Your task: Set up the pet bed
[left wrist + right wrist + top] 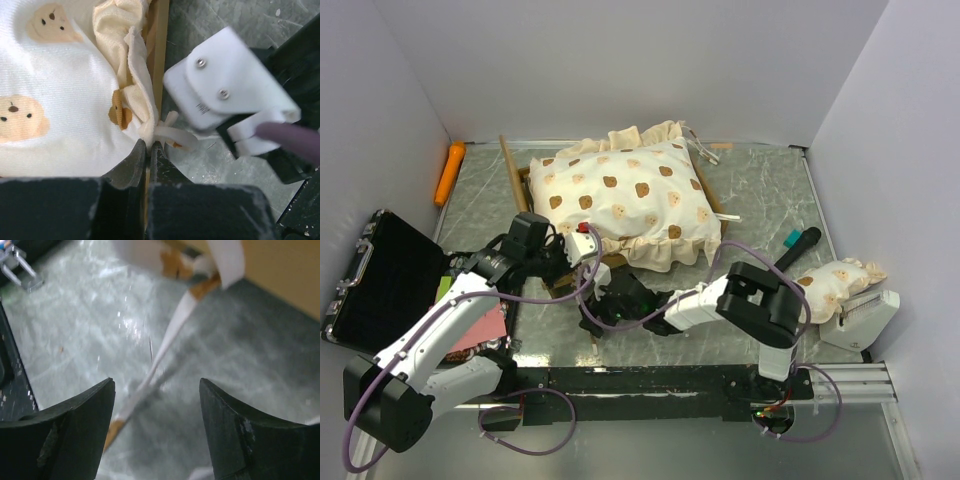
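Lying at twelve o'clock on the table [770, 190] in the overhead view, the mattress [625, 195] is covering the bed frame [712, 200], with its ruffles spilling over the near rail. The pillow [835, 283] is resting well apart at four o'clock, beside a white block [865, 320]. A black case [380, 280] is lying at nine o'clock. Both arms are reaching to the bed's near-left corner. The left gripper [570, 252] is at the ruffle and the right gripper [607, 306] is just beyond it at five o'clock.

In the left wrist view, the left gripper [148, 146] is pressing its jaws together with barely a slit between them. Its tips are touching the mattress corner, where a ribbon [172, 136] is springing out toward three o'clock. Whether they are pinching any cloth I cannot tell. The wooden rail [159, 45] is running up toward twelve o'clock.

In the right wrist view, the right gripper [156, 385] is gaping wide and holding nothing. The ribbon [167, 347] is trailing across the table between its fingers [75, 420], toward the frame at one o'clock.

Judging from this, fastening the mattress is the step in hand. The next move is calling for the right gripper to drop and close on the loose ribbon while the left steadies the corner. The pillow is waiting its turn.
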### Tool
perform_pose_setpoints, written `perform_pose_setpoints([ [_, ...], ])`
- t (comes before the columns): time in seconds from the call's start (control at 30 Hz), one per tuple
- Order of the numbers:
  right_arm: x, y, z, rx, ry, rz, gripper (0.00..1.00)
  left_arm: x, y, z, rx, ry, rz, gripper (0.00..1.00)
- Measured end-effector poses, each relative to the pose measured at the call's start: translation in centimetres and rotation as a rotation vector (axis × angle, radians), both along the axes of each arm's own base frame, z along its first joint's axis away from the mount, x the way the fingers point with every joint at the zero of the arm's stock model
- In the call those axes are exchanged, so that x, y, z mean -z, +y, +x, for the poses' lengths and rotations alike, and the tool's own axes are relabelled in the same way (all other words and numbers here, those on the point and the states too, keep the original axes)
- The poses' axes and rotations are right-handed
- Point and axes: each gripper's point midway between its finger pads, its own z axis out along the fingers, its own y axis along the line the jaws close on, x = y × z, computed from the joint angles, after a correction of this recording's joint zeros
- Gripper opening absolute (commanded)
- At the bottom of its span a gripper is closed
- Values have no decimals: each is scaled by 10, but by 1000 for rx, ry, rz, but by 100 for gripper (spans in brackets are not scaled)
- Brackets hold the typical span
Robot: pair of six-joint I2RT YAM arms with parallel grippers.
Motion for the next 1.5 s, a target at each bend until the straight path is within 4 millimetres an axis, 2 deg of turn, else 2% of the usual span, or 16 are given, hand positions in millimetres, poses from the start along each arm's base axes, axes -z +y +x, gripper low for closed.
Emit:
perform_pose_setpoints([
  [0.07,0,7,4,3,-10,10,55,0,0,0,-3,1,-1,1],
  [0.1,1,9,5,2,-14,14,37,0,0,0,-5,4,-3,1],
  [0.13,2,10,6,4,-15,15,14,0,0,0,-8,6,-4,1],
  [0.17,3,10,6,5,-17,13,0,0,0,0,-9,7,-4,1],
  [0.3,10,0,9,46,-6,12,0,3,3,-3,-17,24,8,1],
  [0.4,10,-18,12,88,14,24,0,8,9,-7,-29,43,35,1],
  [0.57,4,-75,45,251,41,45,0,14,16,-11,-40,59,74,1],
  [0.7,-10,-87,59,293,37,98,0,16,18,-12,-23,58,91,1],
  [0.87,-12,-85,54,246,60,108,1,17,18,-14,6,53,102,1],
  [1.0,-15,-77,44,148,56,118,34,17,16,-15,17,53,98,1],
  [1.03,-16,-76,42,123,50,121,39,17,15,-15,22,57,97,1],
  [1.17,-23,-75,37,51,5,119,48,25,12,-16,36,95,97,1],
  [1.33,-66,-58,39,-5,-101,202,52,25,7,-12,38,118,90,1],
  [1.5,-121,-12,47,-48,-135,341,57,25,6,-12,36,122,86,1],
])
